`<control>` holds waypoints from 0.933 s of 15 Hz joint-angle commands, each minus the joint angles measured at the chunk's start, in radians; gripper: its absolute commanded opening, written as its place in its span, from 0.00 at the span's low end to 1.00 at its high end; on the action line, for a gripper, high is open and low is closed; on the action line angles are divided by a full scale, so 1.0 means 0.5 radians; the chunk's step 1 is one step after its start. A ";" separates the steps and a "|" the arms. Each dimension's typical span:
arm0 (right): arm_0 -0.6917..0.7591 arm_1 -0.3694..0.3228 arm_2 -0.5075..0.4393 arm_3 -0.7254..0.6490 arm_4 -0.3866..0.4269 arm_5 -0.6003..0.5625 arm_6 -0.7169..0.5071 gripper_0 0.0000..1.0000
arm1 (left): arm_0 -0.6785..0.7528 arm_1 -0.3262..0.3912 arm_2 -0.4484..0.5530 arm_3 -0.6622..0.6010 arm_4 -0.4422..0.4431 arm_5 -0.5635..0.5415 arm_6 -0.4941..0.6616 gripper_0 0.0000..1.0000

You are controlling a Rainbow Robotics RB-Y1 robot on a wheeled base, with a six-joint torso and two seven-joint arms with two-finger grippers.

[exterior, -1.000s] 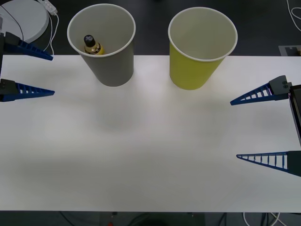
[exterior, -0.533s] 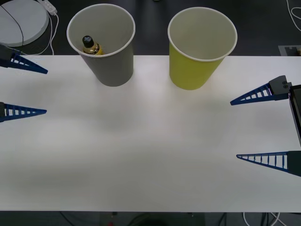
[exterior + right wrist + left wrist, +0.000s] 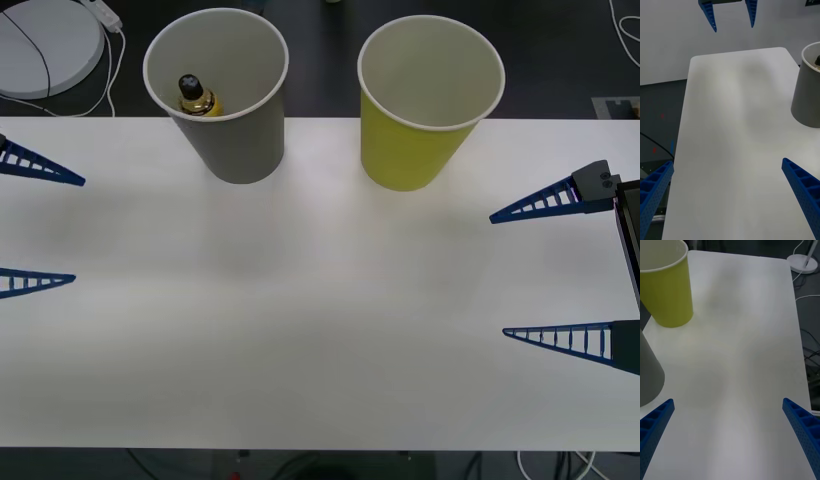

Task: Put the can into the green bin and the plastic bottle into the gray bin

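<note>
The white table carries both bins along its far edge. The gray bin stands upright, and the green bin stands upright well apart from it, on the side toward the robot's right. Inside the gray bin, leaning against the wall away from the green one, sits the plastic bottle, black cap up — so that half of the task looks done. No can is to be seen on the table, and the green bin's white inside shows nothing from the front view, though its floor is not fully visible.

The right gripper hangs over the table's edge on the green bin's side, fingers spread wide and holding nothing. The left gripper sits over the opposite edge, nearer the gray bin, likewise spread wide and empty.

As a judgement, the step in hand is clearing the left arm away from the gray bin — best done by moving out high and level, keeping the open fingers well off the rim so the light bin is not tipped. The can must then be found before any reach begins.
</note>
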 commanded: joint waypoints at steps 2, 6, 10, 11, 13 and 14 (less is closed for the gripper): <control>0.000 0.000 0.000 0.000 0.000 0.000 0.000 1.00 | 0.210 -0.078 0.203 -0.158 -0.040 0.001 0.027 1.00; 0.000 0.000 0.000 0.000 0.000 0.000 0.000 1.00 | 0.287 -0.078 0.246 -0.204 -0.040 -0.002 0.030 1.00; 0.000 0.000 0.000 0.000 0.000 0.000 0.000 1.00 | 0.314 -0.078 0.246 -0.226 -0.040 0.001 0.030 1.00; 0.000 0.000 0.000 0.000 0.000 0.000 0.000 1.00 | 0.314 -0.078 0.246 -0.229 -0.040 -0.002 0.030 1.00; 0.000 0.000 0.000 0.000 0.000 0.000 0.000 1.00 | 0.333 -0.078 0.252 -0.232 -0.022 0.001 0.021 1.00; 0.000 0.000 0.000 0.000 0.000 0.000 0.000 1.00 | 0.354 -0.078 0.265 -0.238 -0.013 -0.002 0.018 1.00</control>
